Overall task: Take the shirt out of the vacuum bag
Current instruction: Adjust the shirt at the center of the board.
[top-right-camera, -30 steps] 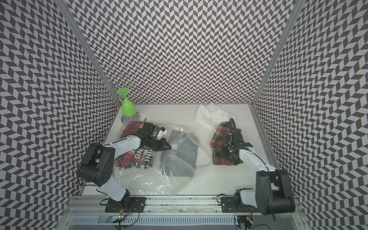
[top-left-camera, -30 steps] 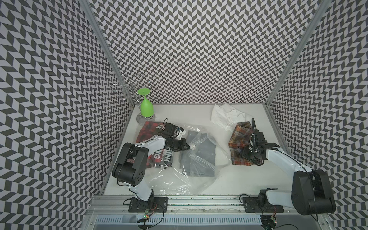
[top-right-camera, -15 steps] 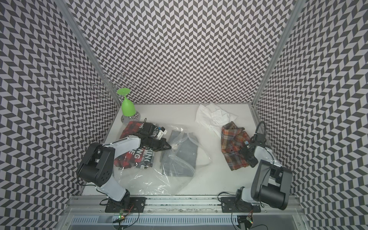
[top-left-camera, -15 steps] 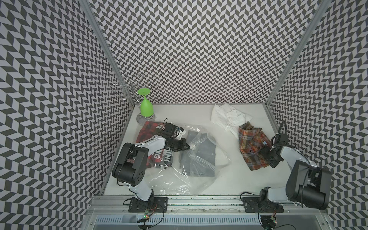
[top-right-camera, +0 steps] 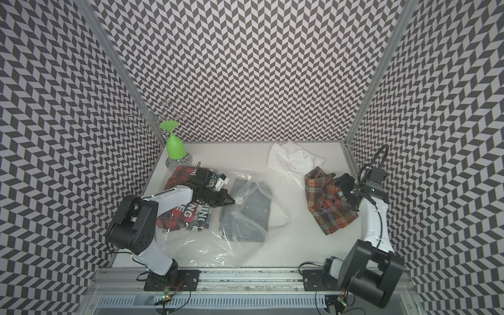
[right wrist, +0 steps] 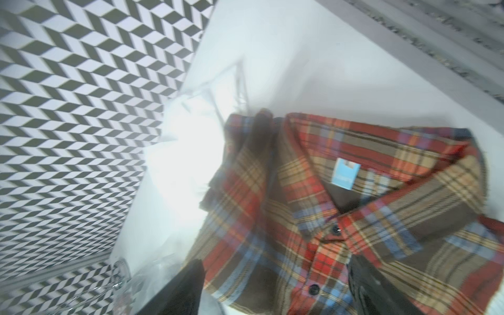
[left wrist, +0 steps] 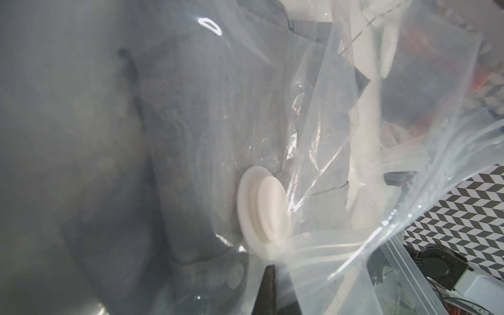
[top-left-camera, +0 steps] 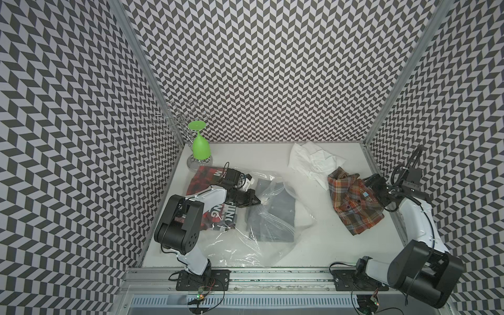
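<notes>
The vacuum bag [top-left-camera: 245,245] [top-right-camera: 207,245], clear and crinkly, lies left of centre in both top views. A grey shirt [top-left-camera: 281,207] [left wrist: 191,109] is inside it, beside the white valve disc [left wrist: 263,212]. My left gripper [top-left-camera: 257,201] [top-right-camera: 231,202] [left wrist: 268,270] is shut on a gathered fold of the bag's film next to the valve. A red-orange plaid shirt [top-left-camera: 351,204] [top-right-camera: 330,207] [right wrist: 354,191] lies outside the bag at the right. My right gripper [top-left-camera: 379,191] [top-right-camera: 347,188] [right wrist: 275,272] hangs open just above its collar end, fingers spread wide.
A crumpled white cloth [top-left-camera: 311,161] lies at the back right, touching the plaid shirt. A red-and-black printed garment [top-left-camera: 207,180] sits under my left arm. A green glass [top-left-camera: 201,147] hangs upside down on a wire rack at the back left. The right wall stands close behind my right arm.
My right arm swung the plaid shirt from mid-table toward the right wall, and its jaws have opened; the shirt now lies spread on the table. The left arm and bag stayed still.
</notes>
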Controlling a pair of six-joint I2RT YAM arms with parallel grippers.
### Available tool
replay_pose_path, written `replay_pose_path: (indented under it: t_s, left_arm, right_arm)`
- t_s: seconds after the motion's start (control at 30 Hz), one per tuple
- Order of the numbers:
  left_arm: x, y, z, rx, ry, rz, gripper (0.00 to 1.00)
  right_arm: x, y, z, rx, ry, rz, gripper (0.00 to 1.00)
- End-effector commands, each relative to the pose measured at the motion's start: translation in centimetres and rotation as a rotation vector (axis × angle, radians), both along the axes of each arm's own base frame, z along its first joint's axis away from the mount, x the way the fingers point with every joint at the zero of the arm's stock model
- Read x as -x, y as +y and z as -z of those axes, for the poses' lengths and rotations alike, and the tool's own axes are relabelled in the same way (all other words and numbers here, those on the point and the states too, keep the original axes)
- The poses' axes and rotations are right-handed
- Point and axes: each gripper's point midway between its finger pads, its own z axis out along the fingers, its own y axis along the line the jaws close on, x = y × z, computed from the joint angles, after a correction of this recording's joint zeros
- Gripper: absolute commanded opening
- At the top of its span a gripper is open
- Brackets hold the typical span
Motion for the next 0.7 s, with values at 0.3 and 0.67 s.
replay_pose_path:
  t_s: [0.3,0.67]
  left_arm:
    - [-0.6,-0.1,0.3,-0.003,0.012,0.003,0.00]
    - [-0.4,0.4,0.3,-0.029,-0.001,0.001,0.00]
  right_arm:
    - [-5.6,4.2,3.1,-0.138,-0.012,-0.132,0.87]
    - [-6.1,6.3,7.7,-0.011,0.191,-0.193,0.71]
